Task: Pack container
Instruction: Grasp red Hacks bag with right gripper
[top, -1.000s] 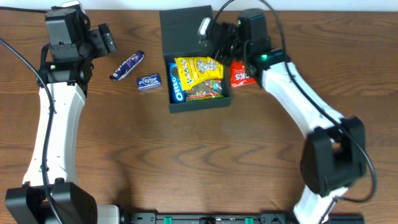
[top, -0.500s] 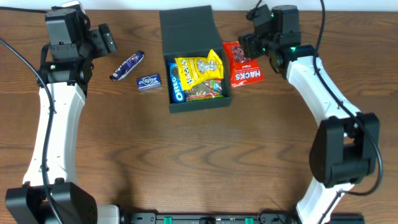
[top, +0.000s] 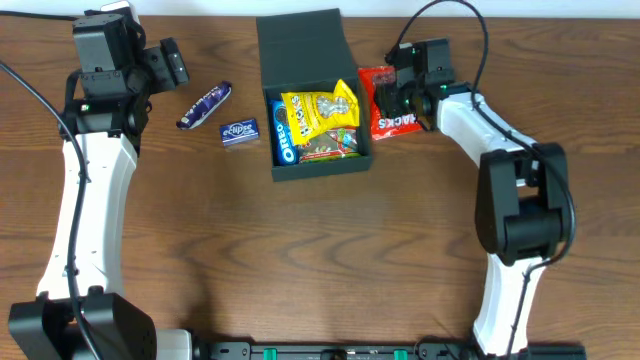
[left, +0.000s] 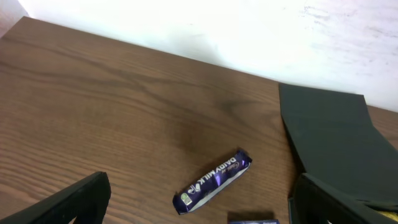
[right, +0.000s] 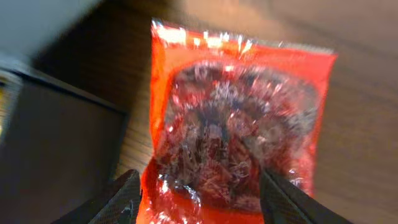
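At far left the left gripper (top: 168, 62) hangs with its jaws spread wide above the wooden table (top: 300, 260), clear of a Dairy Milk bar (top: 204, 105) and a small blue Eclipse box (top: 240, 131). At centre the container (top: 322, 167) sits lid-open, with an Oreo pack (top: 284, 136) and a yellow packet (top: 318, 110) inside. Just right of it, the right gripper (top: 398, 98) straddles a red Hacks packet (right: 236, 124), jaws wide.
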